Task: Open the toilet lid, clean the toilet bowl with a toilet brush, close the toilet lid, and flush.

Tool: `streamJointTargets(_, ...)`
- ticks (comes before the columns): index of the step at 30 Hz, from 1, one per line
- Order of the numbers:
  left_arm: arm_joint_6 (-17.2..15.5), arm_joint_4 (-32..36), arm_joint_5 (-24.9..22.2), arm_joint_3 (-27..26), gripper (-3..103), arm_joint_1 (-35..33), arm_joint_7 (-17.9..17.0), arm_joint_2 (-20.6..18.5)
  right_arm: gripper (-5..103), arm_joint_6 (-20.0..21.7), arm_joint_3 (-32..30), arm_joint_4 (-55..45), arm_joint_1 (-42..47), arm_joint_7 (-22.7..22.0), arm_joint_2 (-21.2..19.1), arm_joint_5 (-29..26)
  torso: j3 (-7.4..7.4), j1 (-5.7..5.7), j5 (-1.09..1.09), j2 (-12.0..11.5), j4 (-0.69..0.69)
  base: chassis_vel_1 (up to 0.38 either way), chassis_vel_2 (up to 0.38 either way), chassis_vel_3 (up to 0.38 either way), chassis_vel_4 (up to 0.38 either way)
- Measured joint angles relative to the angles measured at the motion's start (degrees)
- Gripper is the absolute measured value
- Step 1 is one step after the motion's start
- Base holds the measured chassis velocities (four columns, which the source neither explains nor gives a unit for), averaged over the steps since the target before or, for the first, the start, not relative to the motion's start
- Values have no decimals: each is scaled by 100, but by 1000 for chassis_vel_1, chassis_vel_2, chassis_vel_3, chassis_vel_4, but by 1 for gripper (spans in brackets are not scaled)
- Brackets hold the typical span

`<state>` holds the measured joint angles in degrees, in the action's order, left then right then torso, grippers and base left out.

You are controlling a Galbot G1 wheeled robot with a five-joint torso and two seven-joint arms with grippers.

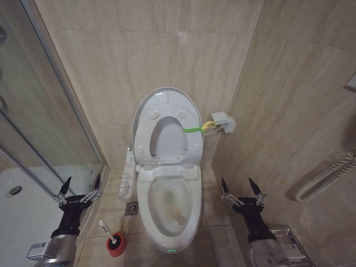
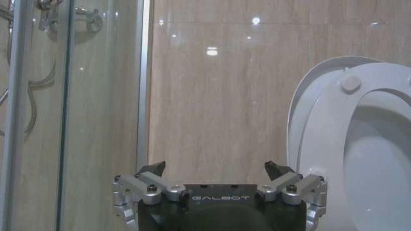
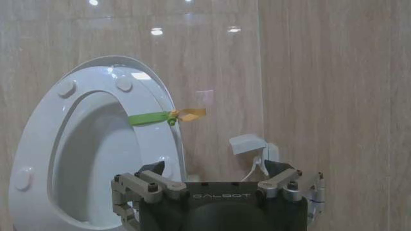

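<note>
Toilet lid (image 1: 167, 95) is up, leaning back vs the tiled wall (image 1: 111, 67), w/ the ring seat (image 1: 143, 129) raised against it; a green band (image 1: 192, 130) wraps the seat's edge on the right-tool side, yellow tag end trailing toward a small white box (image 1: 224, 122) on the wall. Toilet bowl (image 1: 167, 236) sits open below, yellowish stain inside, small green light at its front rim.

Left tool (image 1: 81, 184): released, fingers spread wide, nothing between them. It hovers low, on the left side of the bowl, apart from it, pointing at the wall. Left wrist view has the same tool (image 2: 215, 168) w/ dark fingertips (image 2: 154, 168) apart, glass shower door (image 2: 70, 115) on one side and the raised lid (image 2: 301, 96) and seat (image 2: 334, 125) on the other.

Right tool (image 1: 242, 187): also released, fingers splayed, empty. It hovers on the bowl's right side, about level w/ the left tool, bowl between the two. In the right wrist view the tool (image 3: 215, 167) faces the upright seat (image 3: 96, 91), green band (image 3: 149, 118) and white box (image 3: 247, 143) beyond it.

Toilet brush (image 1: 107, 230) stands tilted in its red holder cup (image 1: 116, 245) on the floor, nearer the robot than the left tool and just beside the bowl's left flank; neither tool touches it. A white control panel (image 1: 127, 177) runs along the bowl's left side, floor drain (image 1: 132, 208) by it. Shower tray (image 1: 22, 211) lies outboard of the left tool.
</note>
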<state>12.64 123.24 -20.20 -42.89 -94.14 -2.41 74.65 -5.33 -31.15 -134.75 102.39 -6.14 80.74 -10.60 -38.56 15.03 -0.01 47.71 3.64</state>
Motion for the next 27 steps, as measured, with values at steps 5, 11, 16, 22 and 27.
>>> streamJointTargets(5,0,0,0,0,100,0,0,0,100,0,-60,-6,-16,49,10,2,0,0,0,0,0,0,0,0,0)
streamJointTargets(11,0,0,0,0,100,0,0,0,100,-2,-45,-12,-19,71,22,34,0,0,0,0,0,0,0,0,0)
streamJointTargets(16,0,0,0,0,100,0,0,0,100,-2,-44,-21,-15,66,3,28,0,0,0,0,0,0,0,0,0)
streamJointTargets(22,0,0,0,0,100,0,0,0,100,-7,-90,-80,44,84,-68,-40,0,0,0,0,0,0,0,0,0)
streamJointTargets(27,0,0,0,0,100,0,0,0,100,-27,-116,-85,66,160,-78,-72,0,0,1,0,0,0,0,0,0)
